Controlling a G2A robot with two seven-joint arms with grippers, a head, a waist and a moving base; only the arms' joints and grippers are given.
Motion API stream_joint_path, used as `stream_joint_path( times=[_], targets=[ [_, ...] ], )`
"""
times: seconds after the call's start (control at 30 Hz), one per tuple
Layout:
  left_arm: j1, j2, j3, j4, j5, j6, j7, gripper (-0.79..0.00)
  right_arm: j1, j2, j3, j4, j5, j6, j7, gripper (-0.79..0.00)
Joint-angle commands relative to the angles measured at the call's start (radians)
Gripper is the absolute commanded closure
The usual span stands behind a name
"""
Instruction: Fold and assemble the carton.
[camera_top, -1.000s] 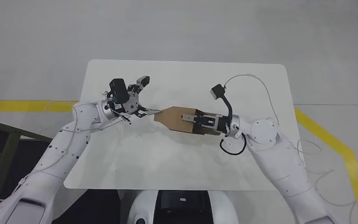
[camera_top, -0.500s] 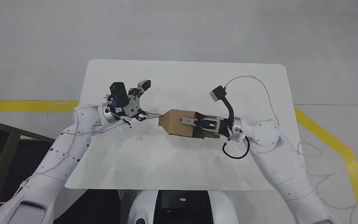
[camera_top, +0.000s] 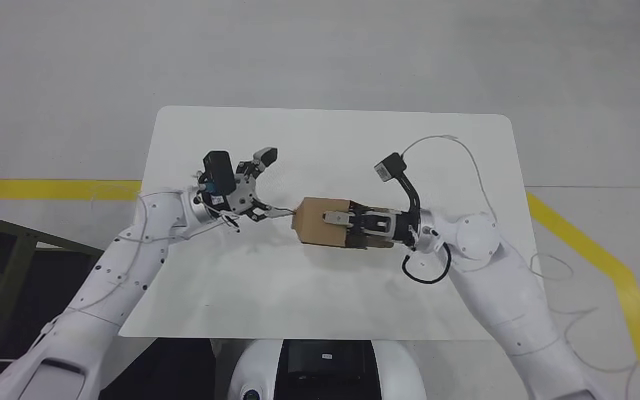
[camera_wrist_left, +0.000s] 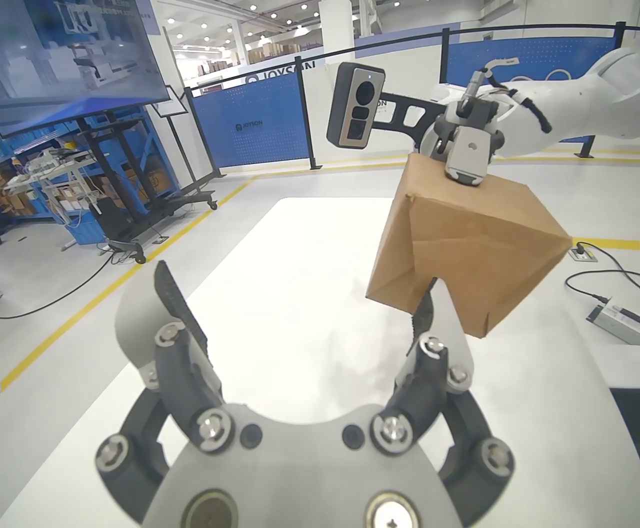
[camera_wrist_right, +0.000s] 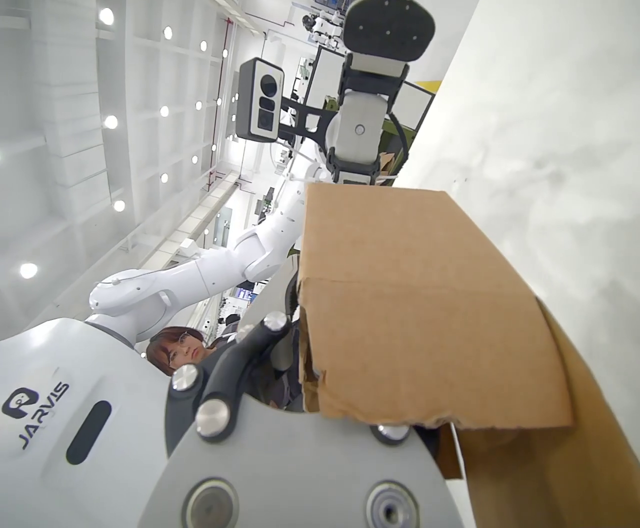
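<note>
Jaws: left gripper (camera_wrist_left: 300, 285) spread wide, empty; right gripper (camera_top: 346, 218) clamped on carton (camera_top: 316, 224), held above table (camera_top: 300, 130) ctr. Carton hides that grip in right wrist view; can't tell if 1 left fingertip (camera_wrist_left: 442, 315) touches carton edge.

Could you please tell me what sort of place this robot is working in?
Probably a factory hall or robot demonstration floor: blue partition panels, a large screen on a wheeled stand, and yellow floor lines beside the white table.

Plain brown carton (camera_top: 318, 222), white table (camera_top: 350, 140), yellow floor stripe (camera_top: 60, 188).
</note>
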Motion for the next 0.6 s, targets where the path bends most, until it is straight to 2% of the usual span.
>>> stream_joint_path(
  times=[0.0,0.57],
  targets=[
    [-0.002,-0.002,0.006,-0.001,0.006,-0.003,0.001,-0.785,0.005,-0.001,-0.002,0.007,0.012,-0.002,0.007,0.000],
    [-0.016,-0.019,0.028,-0.012,0.036,-0.016,0.019,-0.785,0.053,-0.012,-0.025,0.089,0.124,0.003,0.090,0.000]
  ],
)
